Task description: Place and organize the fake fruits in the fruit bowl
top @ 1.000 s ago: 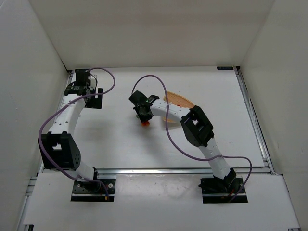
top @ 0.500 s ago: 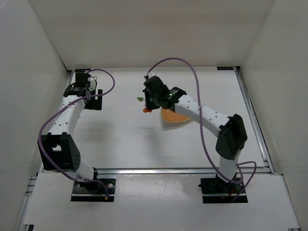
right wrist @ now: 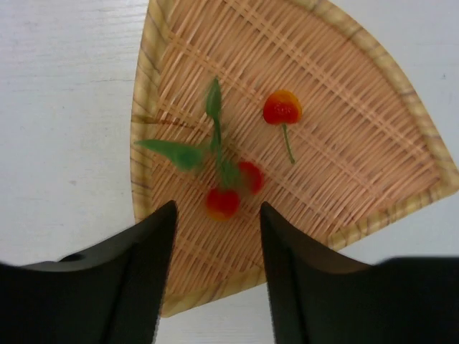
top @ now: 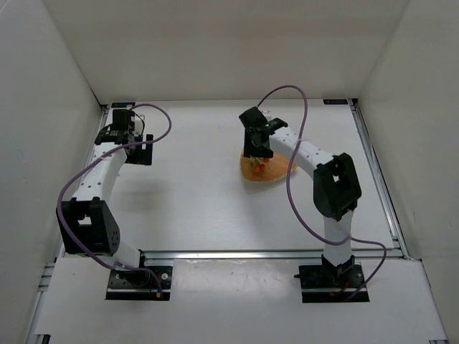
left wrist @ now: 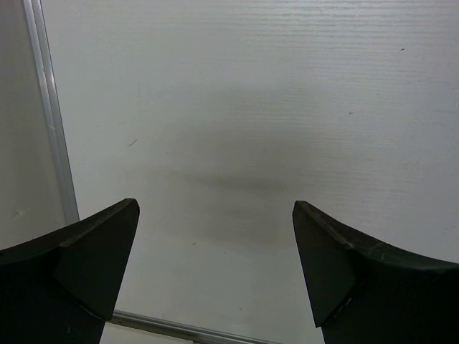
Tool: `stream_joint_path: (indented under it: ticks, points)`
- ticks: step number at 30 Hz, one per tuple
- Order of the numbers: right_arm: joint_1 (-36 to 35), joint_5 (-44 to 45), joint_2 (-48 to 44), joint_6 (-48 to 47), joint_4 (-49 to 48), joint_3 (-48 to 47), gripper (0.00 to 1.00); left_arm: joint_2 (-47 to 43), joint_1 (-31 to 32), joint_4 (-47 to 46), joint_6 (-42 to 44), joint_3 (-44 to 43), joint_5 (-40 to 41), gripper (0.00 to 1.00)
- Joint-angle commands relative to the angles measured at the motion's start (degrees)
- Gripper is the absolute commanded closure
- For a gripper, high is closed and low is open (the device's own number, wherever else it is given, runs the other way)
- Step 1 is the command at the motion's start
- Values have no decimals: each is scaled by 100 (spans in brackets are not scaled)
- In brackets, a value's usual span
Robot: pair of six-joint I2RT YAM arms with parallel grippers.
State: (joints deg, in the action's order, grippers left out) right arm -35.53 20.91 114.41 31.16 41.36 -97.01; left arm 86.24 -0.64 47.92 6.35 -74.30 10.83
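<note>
right gripper (right wrist: 216, 215): i am holding it spread wide just above the fruit bowl (right wrist: 147, 79), pinching nothing.
leafy cluster (right wrist: 224, 202): two red berries with green leaves are showing blurred over the bowl's weave, close to one straight rim; i cannot tell whether they are dropping or lying there.
single berry (right wrist: 282, 107): it is lying inside the bowl, nearer its middle, apart from the cluster.
step in hand: i am reading this as the release into the bowl.
doing it well: i am aiming to lift straight up off the bowl, gripper wide, so no leaf is snagging, then nudging the cluster from the rim toward the bowl's middle.
left gripper (left wrist: 215, 215): spread, empty, hanging over bare worktop (left wrist: 251, 107), well apart from the bowl.
</note>
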Motion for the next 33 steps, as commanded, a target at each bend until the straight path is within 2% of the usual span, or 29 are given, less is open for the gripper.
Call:
stream_joint_path:
  ticks: [1,2,5,9,11,14,19,21,27,33]
  points:
    - [-7,71,-279,4,91,-213,37,-327,-32,24,-55,39,-151,1]
    - [-7,71,-462,4,91,-213,26,-327,-32,24,-55,91,-151,1]
    - [-7,370,-972,136,4,94,11,-380,-32,24,-55,91,-151,1]
    - [46,590,-1824,189,-50,647,0,-380,-32,24,-55,91,-99,1]
    - [352,355,-2360,110,-50,972,0,-432,-32,24,-55,91,-99,1]
    - [976,-444,-3203,-57,-50,1903,0,-432,-155,24,-108,91,-99,1]
    - [2302,-96,-4889,153,-50,3930,0,-432,-226,24,-221,91,-230,1]
    - [2960,-95,-5417,154,-50,4373,0,-432,-226,24,-222,30,-230,1]
    - [4096,-788,-5869,22,-155,5340,0,-432,-226,77,-275,30,-230,1]
    - [4212,-1089,-5983,75,-321,5465,0,-538,-226,77,-275,153,-230,1]
